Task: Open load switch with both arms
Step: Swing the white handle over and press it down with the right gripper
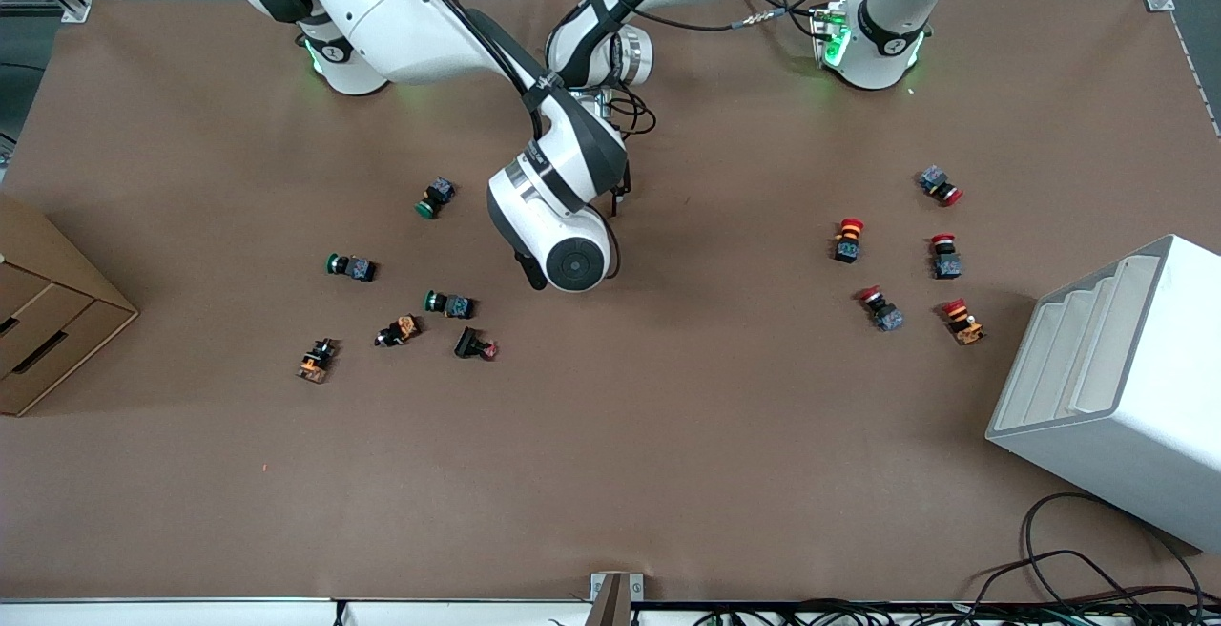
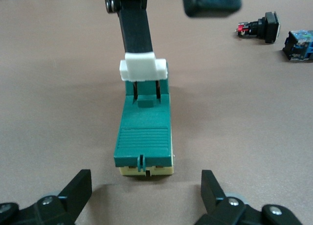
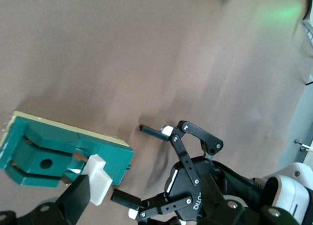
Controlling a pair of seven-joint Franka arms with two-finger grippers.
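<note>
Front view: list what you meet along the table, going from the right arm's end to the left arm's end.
Cardboard box → cluster of green-capped and orange push buttons → right arm, reaching over mid-table → group of red-capped push buttons → white stepped rack.

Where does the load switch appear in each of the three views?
Front view: not visible; the arms' wrists cover that part of the table.
Left wrist view: the load switch is at the centre, between the open left gripper fingers.
Right wrist view: the load switch is in the lower corner.
Shared landmark: its white lever, touched by a right gripper finger.
</note>
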